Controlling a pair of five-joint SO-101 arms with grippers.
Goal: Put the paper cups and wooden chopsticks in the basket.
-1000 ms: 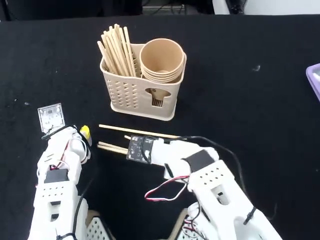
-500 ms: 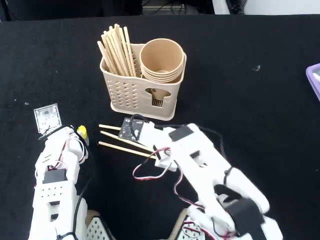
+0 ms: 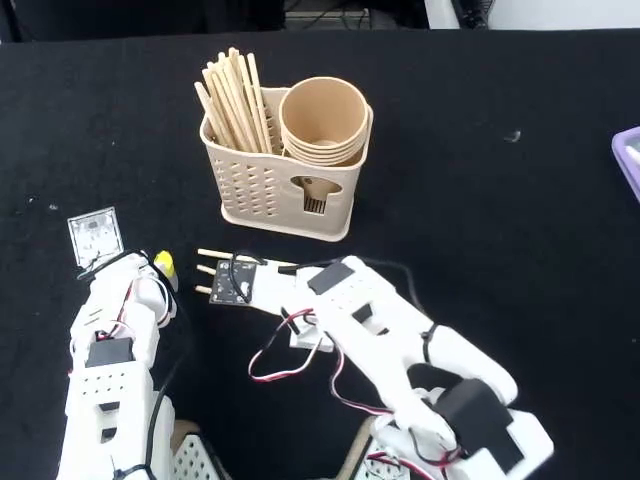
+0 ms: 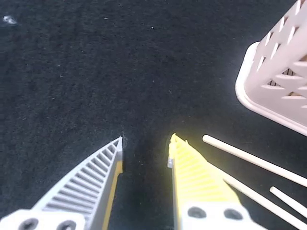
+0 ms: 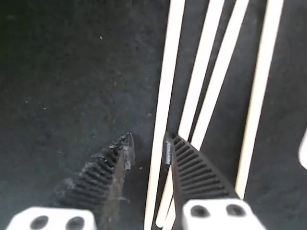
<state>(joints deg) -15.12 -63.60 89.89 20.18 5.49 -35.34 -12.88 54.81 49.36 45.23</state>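
The beige slotted basket (image 3: pixel 268 190) stands at the middle back, holding a bundle of wooden chopsticks (image 3: pixel 232 100) and a stack of paper cups (image 3: pixel 323 120). Several loose chopsticks (image 3: pixel 203 269) lie on the black table in front of it. My right gripper (image 5: pixel 148 141) is low over them and open, with one chopstick (image 5: pixel 162 120) running between its fingers and the others (image 5: pixel 259 96) beside it. Just off the chopsticks' ends, my left gripper (image 4: pixel 144 141) is open and holds nothing, its yellow finger (image 3: pixel 166 264) nearest them. The basket's corner (image 4: pixel 276 81) lies ahead of it.
A small white square camera board is mounted on the left arm's wrist. A purple object (image 3: pixel 630 155) pokes in at the right edge. The right arm's body and wires (image 3: pixel 330 330) stretch across the table in front of the basket.
The right arm has swung left along the loose chopsticks and now covers most of them. The left arm has shifted slightly.
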